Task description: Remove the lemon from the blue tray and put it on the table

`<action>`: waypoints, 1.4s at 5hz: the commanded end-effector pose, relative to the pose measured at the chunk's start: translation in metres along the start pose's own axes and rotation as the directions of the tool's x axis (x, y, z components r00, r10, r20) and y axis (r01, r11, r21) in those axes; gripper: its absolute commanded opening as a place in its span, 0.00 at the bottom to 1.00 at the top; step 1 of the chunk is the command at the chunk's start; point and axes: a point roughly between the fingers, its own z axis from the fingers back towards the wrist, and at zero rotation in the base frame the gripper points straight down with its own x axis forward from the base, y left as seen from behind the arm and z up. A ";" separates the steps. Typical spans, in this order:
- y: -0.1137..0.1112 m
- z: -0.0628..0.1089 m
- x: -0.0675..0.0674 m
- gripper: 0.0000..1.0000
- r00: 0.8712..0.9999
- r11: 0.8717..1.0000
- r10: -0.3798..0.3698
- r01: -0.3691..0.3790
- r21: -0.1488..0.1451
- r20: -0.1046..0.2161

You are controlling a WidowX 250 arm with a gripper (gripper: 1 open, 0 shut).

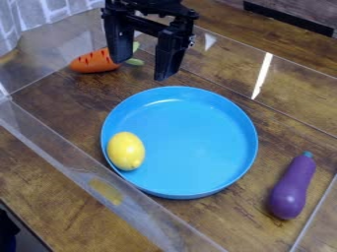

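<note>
Inside the blue tray, against its rim, sits the lemon. Beyond the tray, the robot's fingers hang spread apart with nothing between them. Beside the tray, the eggplant lies on the tabletop; behind the tray is the carrot.

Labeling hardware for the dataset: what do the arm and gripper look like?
Dark navy to black arm, bulky at the wrist, with small lighter round spots at its joints. The gripper has two broad, flat, dark fingers with squarish ends. No readable markings; cables can't be made out.
</note>
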 end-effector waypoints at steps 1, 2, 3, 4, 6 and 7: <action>-0.001 -0.007 0.000 1.00 1.000 1.000 -0.011 0.011 -0.002 -0.012; -0.002 -0.014 -0.001 1.00 0.999 1.000 -0.022 0.021 -0.004 -0.025; -0.002 -0.023 -0.001 1.00 0.999 0.999 -0.037 0.037 -0.006 -0.027; -0.002 -0.033 -0.002 1.00 0.998 0.998 -0.060 0.060 -0.006 -0.023; 0.002 -0.059 -0.003 1.00 0.993 0.993 -0.121 0.121 -0.003 0.000; 0.005 -0.074 -0.003 1.00 0.990 0.991 -0.136 0.136 0.007 0.021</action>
